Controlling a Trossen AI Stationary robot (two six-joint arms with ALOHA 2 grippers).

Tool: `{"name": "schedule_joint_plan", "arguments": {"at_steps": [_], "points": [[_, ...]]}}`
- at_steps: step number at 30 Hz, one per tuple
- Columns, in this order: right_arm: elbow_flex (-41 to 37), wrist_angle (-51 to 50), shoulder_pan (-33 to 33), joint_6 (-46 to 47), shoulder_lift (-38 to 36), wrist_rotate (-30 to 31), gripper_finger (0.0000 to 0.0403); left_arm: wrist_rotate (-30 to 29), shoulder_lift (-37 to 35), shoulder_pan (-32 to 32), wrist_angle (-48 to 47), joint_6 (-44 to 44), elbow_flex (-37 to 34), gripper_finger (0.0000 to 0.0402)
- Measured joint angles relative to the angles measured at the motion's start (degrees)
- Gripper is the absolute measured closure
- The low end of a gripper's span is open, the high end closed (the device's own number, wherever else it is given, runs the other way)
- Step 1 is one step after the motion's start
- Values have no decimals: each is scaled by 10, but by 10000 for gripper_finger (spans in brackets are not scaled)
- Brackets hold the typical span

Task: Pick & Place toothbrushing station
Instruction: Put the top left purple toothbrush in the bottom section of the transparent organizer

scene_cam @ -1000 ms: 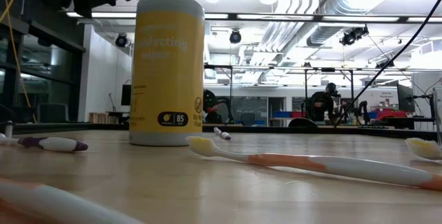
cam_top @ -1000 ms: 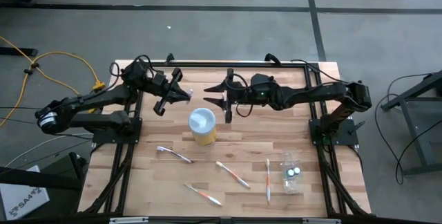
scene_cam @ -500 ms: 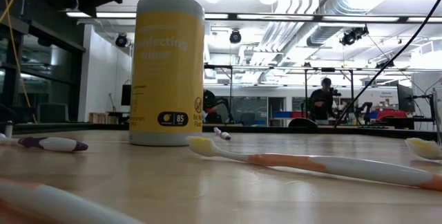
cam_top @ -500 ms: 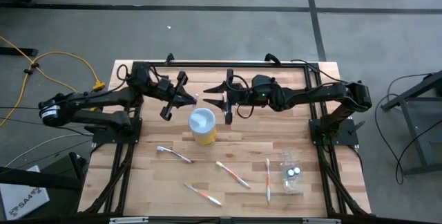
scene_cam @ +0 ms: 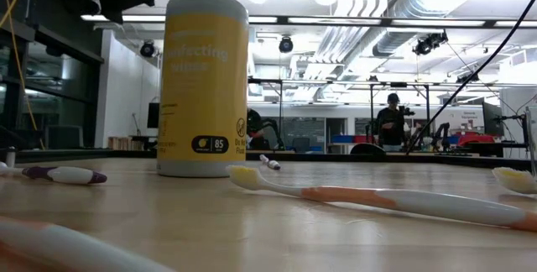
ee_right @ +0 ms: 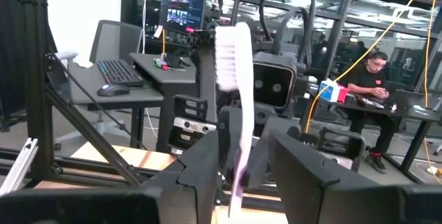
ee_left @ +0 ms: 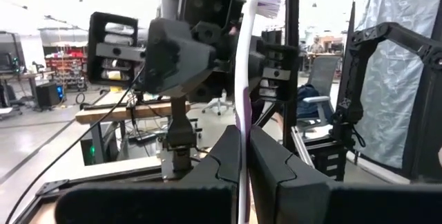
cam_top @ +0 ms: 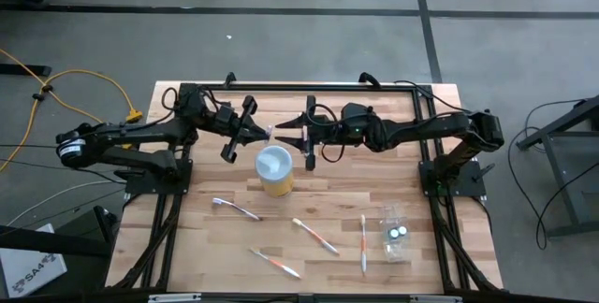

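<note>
My left hand (cam_top: 265, 136) pinches the thin white toothbrush (ee_left: 243, 79) near the counter's back edge. My right hand (cam_top: 284, 138) is apart around it. It could drop if I let go early.

I see a yellow wipes canister (cam_top: 274, 172) with a white lid standing upright on the wooden table (cam_top: 430, 247) — and beyond it, in the room, a seated person (ee_right: 373, 79) at a desk.

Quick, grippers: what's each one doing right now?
Left gripper: shut on the toothbrush.
Right gripper: open, fingers either side of that brush's head end, not gripping.
</note>
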Motion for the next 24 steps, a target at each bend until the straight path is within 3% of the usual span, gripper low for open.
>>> {"name": "schedule_joint_plan", "arguments": {"at_steps": [11, 24], "points": [[0, 21, 0, -4, 0, -17, 283, -28, 0, -25, 3, 18, 0, 399], [0, 26, 0, -4, 0, -17, 283, -19, 7, -26, 12, 7, 10, 399]]}}
